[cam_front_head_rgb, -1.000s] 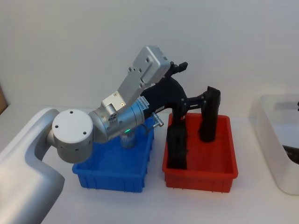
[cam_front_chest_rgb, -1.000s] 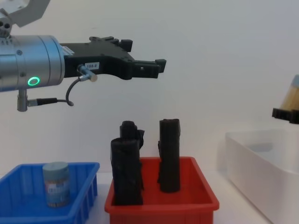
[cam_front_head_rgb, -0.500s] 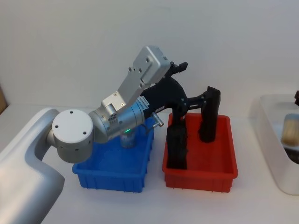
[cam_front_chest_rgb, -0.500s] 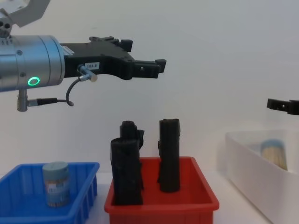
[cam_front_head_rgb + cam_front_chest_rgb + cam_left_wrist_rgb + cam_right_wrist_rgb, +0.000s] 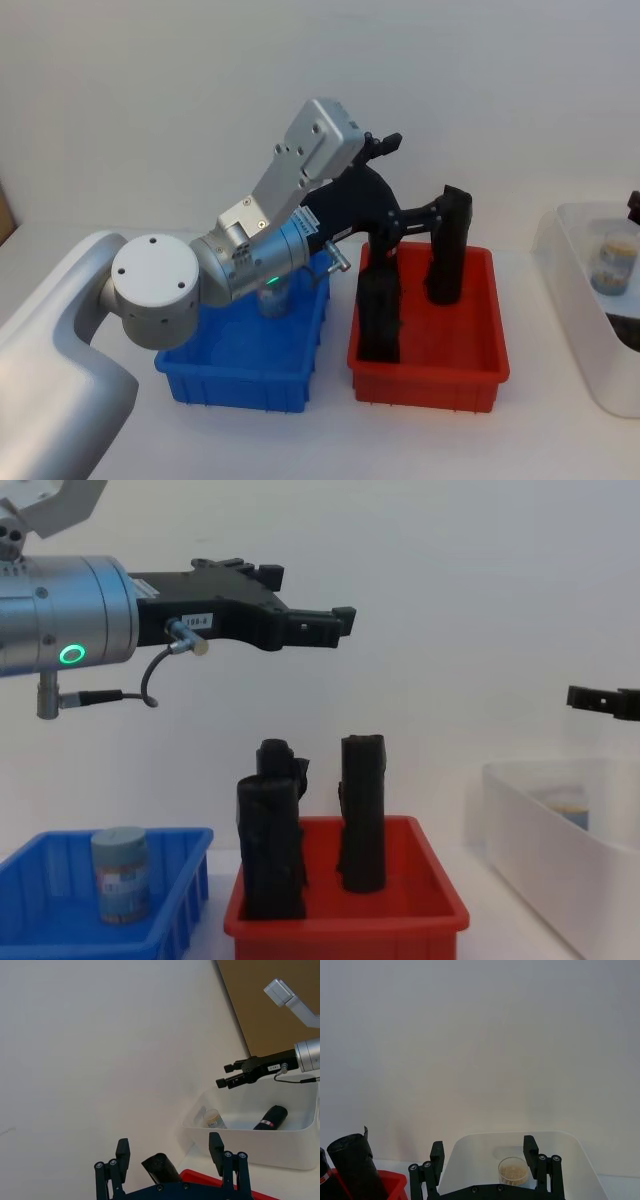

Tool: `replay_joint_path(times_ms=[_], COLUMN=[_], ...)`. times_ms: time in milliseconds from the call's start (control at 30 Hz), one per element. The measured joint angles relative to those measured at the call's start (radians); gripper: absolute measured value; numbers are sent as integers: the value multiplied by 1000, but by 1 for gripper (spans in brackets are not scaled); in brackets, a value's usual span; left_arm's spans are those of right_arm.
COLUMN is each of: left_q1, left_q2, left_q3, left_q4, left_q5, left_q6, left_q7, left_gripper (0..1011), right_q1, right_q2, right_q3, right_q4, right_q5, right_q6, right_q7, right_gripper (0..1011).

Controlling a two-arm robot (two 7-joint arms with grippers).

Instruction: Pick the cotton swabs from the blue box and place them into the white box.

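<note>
— Since a second ago, what is changing on the right side?

— One jar of cotton swabs (image 5: 514, 1171) is now resting lid end down on the floor of the white box (image 5: 470, 1146), where a second back it was hanging in the right end effector (image 5: 483, 1152) above the tub. That end effector is now hovering over the box with its fingers (image 5: 530, 1148) spread wide and nothing between them, which reads as a release just completed. In the left wrist view the jar is resting just beside a black cylinder (image 5: 270, 1117) lying on its side in the same tub.

— And the left end effector?

— The left end effector (image 5: 169, 1149) is holding high above the red bin (image 5: 430, 355), fingers parted and empty, and is not shifting across these frames. I judge it is waiting out of the way while the right arm is working.

— Is anything remaining in the blue box?

— Yes. A second jar of swabs (image 5: 121, 873) is standing upright inside the blue box (image 5: 175, 890), near its back wall, partly under the left arm in the head view. Three tall black cylinders (image 5: 362, 813) are standing in the red bin between the two boxes, resting on the bin's floor, so I judge the next reach is needing to clear them.
</note>
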Motion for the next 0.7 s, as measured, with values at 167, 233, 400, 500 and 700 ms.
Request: replay_joint_path(times_ms=[167,233,400,500,700], left_q1=[0,0,0,0,0], left_q2=[0,0,0,0,0], left_q3=[0,0,0,0,0], left_q4=[0,0,0,0,0], left_q5=[0,0,0,0,0], left_q6=[0,0,0,0,0], left_q7=[0,0,0,0,0], left_gripper=[1004,1004,1004,1004,1004], right_q1=[0,1,1,1,1], right_q2=[0,0,0,0,0], right_q3=[0,0,0,0,0], right_q4=[-1,-1,-2,-2,-3], right_q5=[-1,-1,-2,-2,-2], right_q6=[1,1,1,1,1], right_q7=[0,1,1,1,1], right_gripper=[1001,1001,1001,1001,1001])
